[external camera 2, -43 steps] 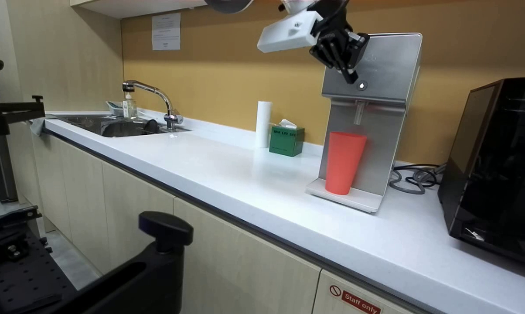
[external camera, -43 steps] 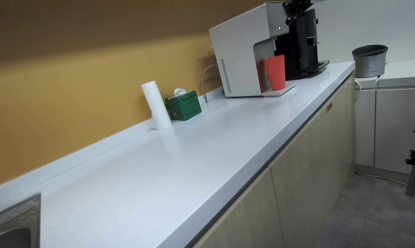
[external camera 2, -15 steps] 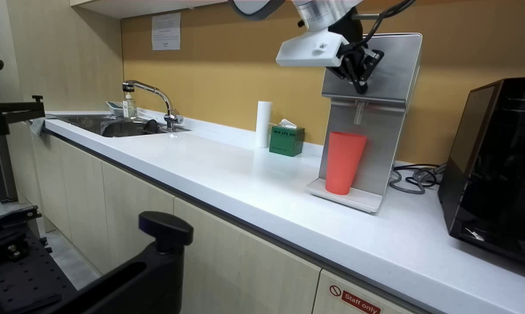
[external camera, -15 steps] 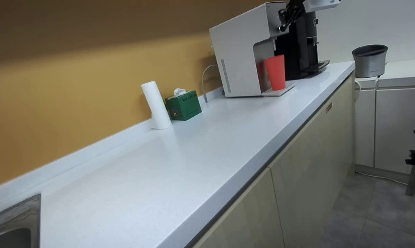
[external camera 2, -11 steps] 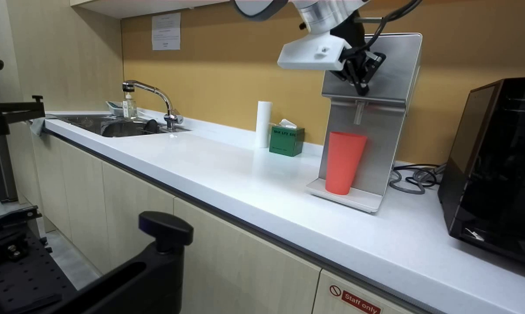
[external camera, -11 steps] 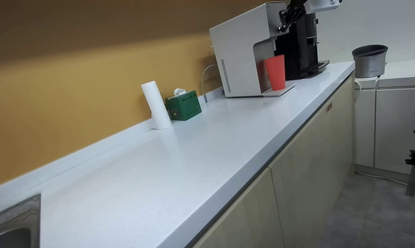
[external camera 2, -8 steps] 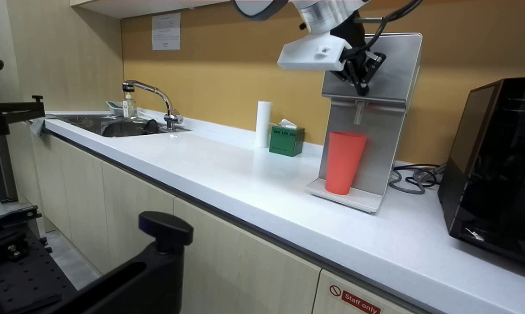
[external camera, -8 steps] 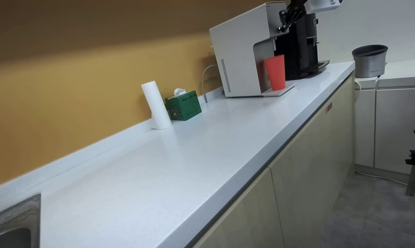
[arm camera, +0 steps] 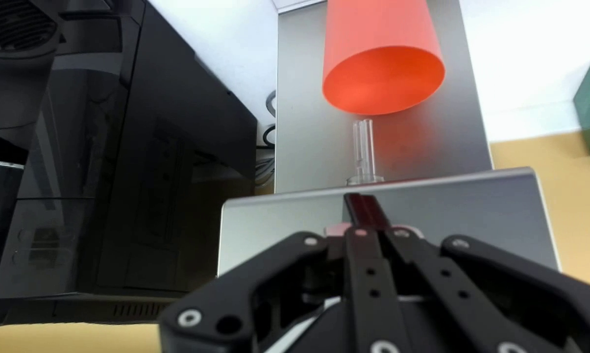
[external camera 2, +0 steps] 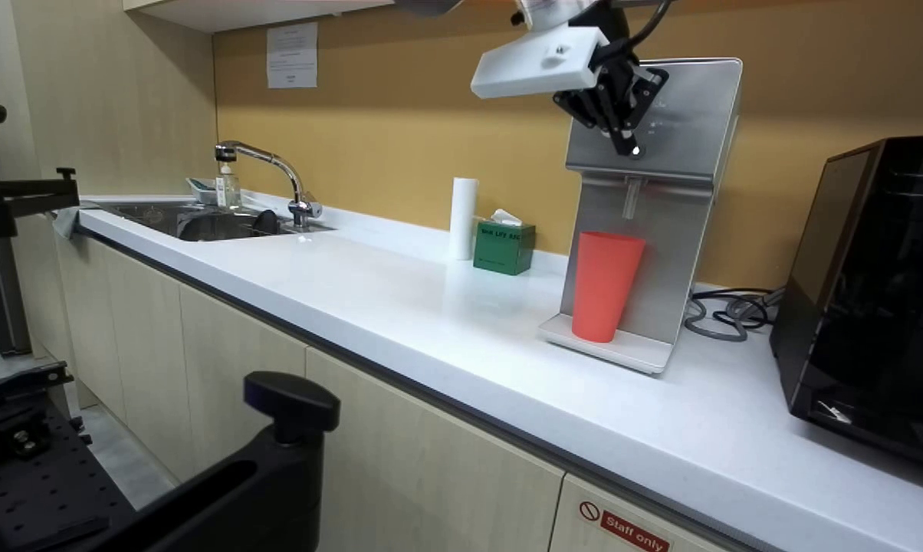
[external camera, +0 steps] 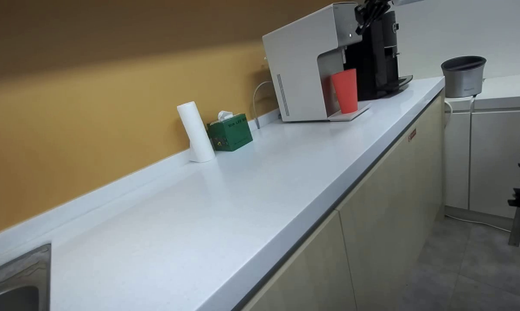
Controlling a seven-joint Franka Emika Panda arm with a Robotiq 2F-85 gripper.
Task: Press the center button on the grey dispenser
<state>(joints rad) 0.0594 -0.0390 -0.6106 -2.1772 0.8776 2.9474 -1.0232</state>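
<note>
The grey dispenser (external camera: 303, 69) stands on the counter, its front panel (external camera 2: 684, 115) upright; the panel also shows in the wrist view (arm camera: 471, 211). Its small round lit button (external camera 2: 636, 151) shows just beside my fingertips in an exterior view, and as a bright spot (external camera: 350, 35) in an exterior view. In the wrist view the fingers hide it. My gripper (external camera 2: 625, 146) is shut with nothing between its fingers (arm camera: 366, 208). It points down at the panel's lower part, seemingly a small gap in front of it (external camera: 359, 31).
A red cup (external camera 2: 606, 287) stands on the dispenser's tray below the clear nozzle (external camera 2: 632, 198). A black coffee machine (external camera 2: 875, 307) stands beside the dispenser. Cables (external camera 2: 726, 310), a green tissue box (external camera 2: 504, 247) and a white paper roll (external camera 2: 463, 218) are on the counter.
About a second to half a second ago my fingertips were lower, over the button at the panel. Now they have moved up and back, and the button light shows again. The cup has not moved.
</note>
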